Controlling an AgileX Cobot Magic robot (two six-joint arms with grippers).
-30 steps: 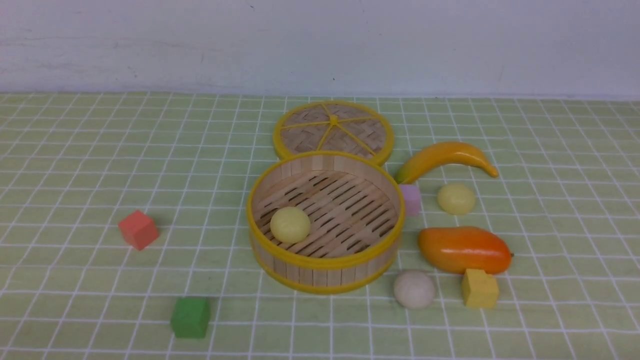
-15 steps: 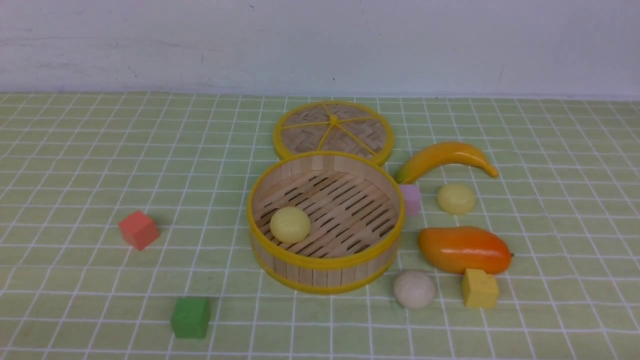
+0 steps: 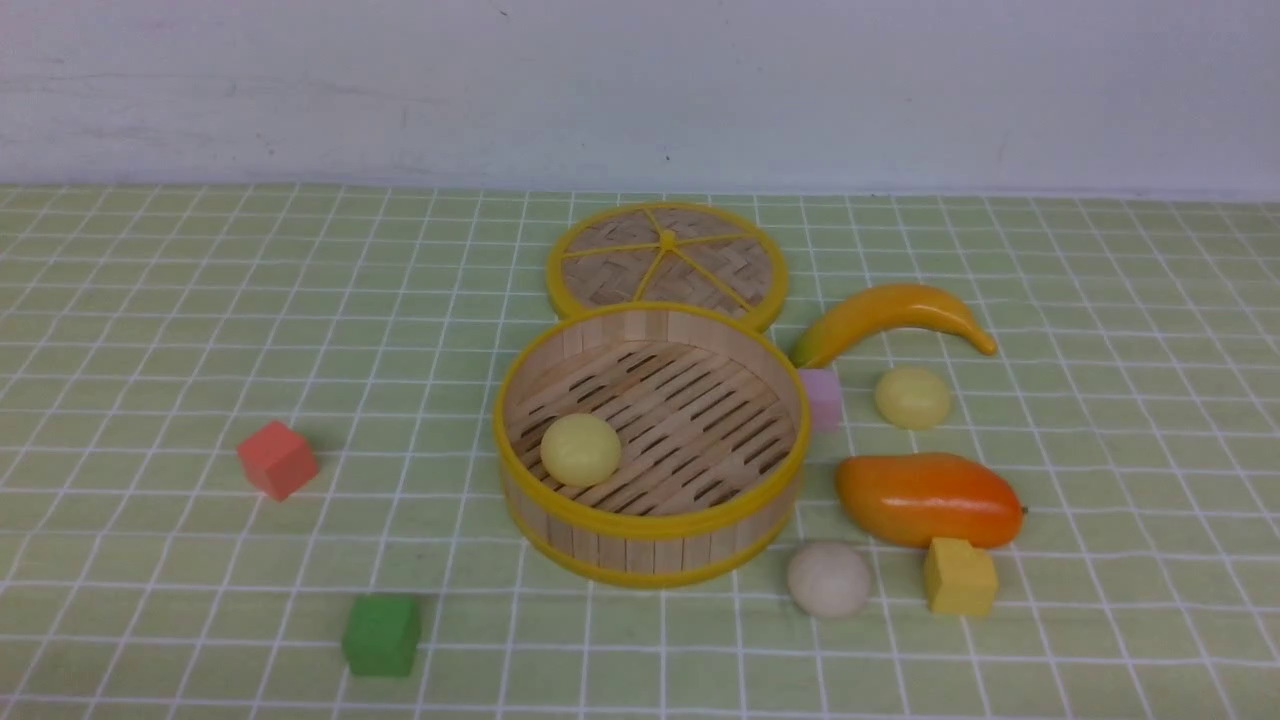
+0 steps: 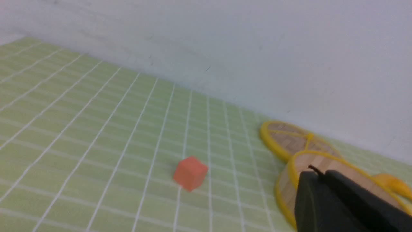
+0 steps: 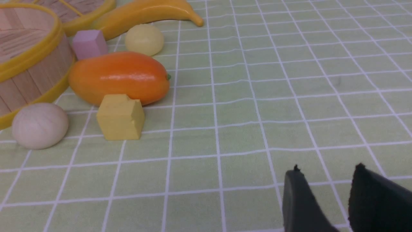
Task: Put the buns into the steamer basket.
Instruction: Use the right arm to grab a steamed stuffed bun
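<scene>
The basket (image 3: 650,520) sat on the table (image 3: 200,300). 1 yellow bun (image 3: 580,450) lay inside it; a 2nd bun (image 3: 912,397) lay right of it, a white bun (image 3: 828,578) at its near right. Left jaws were closed, right jaws slightly parted.

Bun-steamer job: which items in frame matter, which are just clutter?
Job: round bamboo-slat steamer basket; pale yellow bun inside it; pale yellow bun outside it; off-white bun.
Clutter: flat woven lid; yellow banana; orange mango; pink cube; yellow cube; red cube; green cube.
</scene>
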